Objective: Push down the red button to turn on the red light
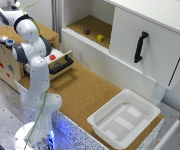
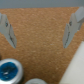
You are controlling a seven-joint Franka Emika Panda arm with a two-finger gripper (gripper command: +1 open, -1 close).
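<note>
I see the gripper (image 2: 41, 30) spread wide above the cork top. The blue button (image 2: 8, 70) sits beside the red button (image 1: 3, 38).

No legible text, brand, number or label anywhere in either view. Only small red and blue marks on the front face of the wooden box (image 1: 5, 62) in the exterior view, too blurred to read as letters or signs. Nothing written near the fingers (image 2: 6, 29) in the wrist view, just bare cork surface (image 2: 40, 35) between them.
</note>
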